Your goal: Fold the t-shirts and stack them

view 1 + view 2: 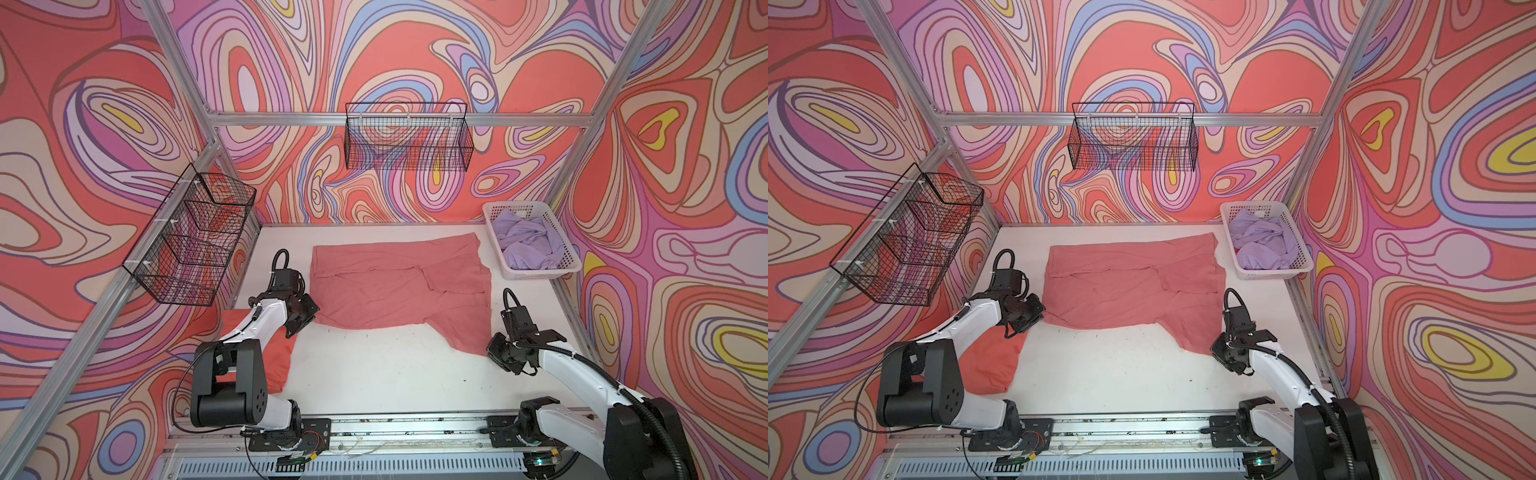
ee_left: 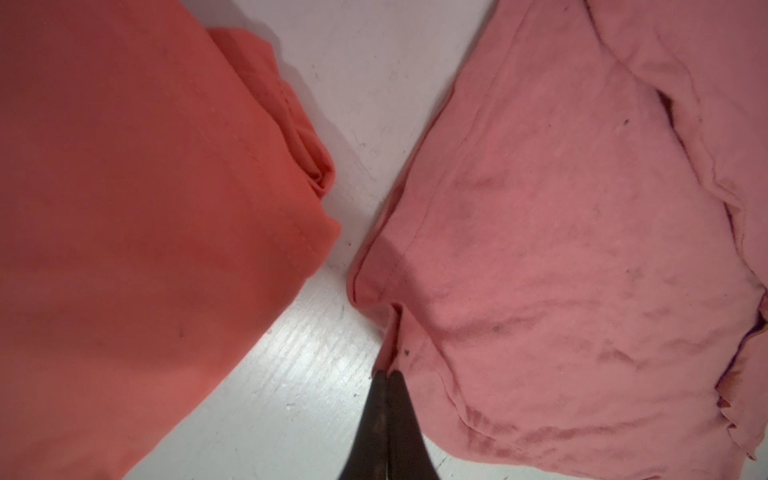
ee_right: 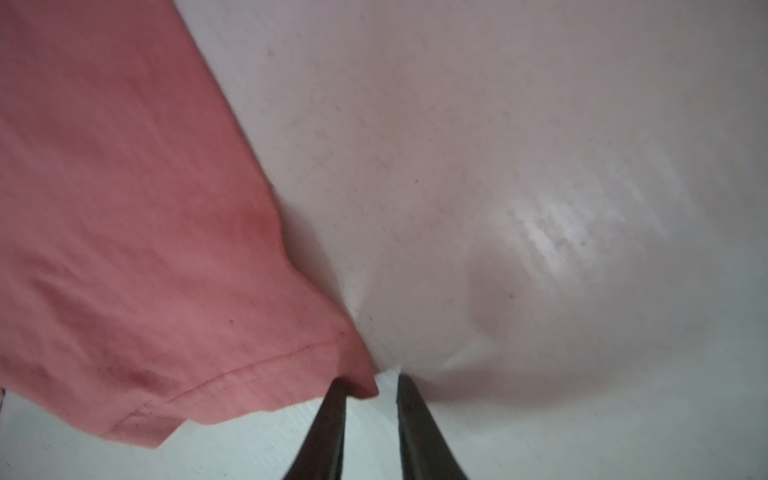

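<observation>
Left tool [image 2: 388,376] pinches shut on a hem corner of the salmon-pink t-shirt [image 1: 399,286], spread on the desk [image 1: 395,374] between both tools; right tool [image 3: 370,384], jaws slightly parted, has the other corner's tip between them, ungripped, apparently readying a two-corner fold. The folded orange-coral t-shirt [image 2: 124,208] lies beside the left tool.

Stereo overhead, wrists near pink t-shirt [image 2: 561,249]

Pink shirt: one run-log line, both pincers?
left pincer: shut on pink shirt hem | right pincer: open at its corner | orange shirt: folded | lavender shirt: in basket
</observation>
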`<state>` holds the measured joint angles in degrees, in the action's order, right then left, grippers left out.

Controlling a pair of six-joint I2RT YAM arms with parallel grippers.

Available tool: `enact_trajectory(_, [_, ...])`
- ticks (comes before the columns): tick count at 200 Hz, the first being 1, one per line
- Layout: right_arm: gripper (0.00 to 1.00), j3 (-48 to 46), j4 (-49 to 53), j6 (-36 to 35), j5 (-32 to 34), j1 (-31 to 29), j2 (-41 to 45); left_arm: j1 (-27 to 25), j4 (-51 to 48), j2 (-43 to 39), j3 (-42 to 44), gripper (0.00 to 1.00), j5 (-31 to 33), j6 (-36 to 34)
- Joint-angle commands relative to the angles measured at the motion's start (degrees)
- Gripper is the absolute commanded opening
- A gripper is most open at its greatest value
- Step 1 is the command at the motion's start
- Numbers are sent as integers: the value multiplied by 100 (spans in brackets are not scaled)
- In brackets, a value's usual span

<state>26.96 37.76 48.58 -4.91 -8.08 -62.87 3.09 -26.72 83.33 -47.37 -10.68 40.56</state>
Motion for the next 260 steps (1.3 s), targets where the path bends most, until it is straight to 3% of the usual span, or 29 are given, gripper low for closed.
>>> enact_trajectory(1, [24,-26,-81,38,154,-21,-207,7,0,-55,80,0,-5,31])
enact_trajectory(37, [21,-42,-276,9,192,-23,-343,7,-3,-45,64,0,13,14])
enact_trajectory(76, [0,-62,-218,0,163,-19,-313,7,-16,-53,62,0,14,6])
enact_trajectory(115, [0,283,319,11,168,-23,116,7,-126,-196,20,0,-3,20])
enact_trajectory(158, [0,1394,1204,-140,325,-19,472,7,-470,-550,-233,0,-39,31])
enact_trajectory(260, [0,2645,2813,-314,347,-19,1066,7,-1670,-1896,-260,0,42,127])
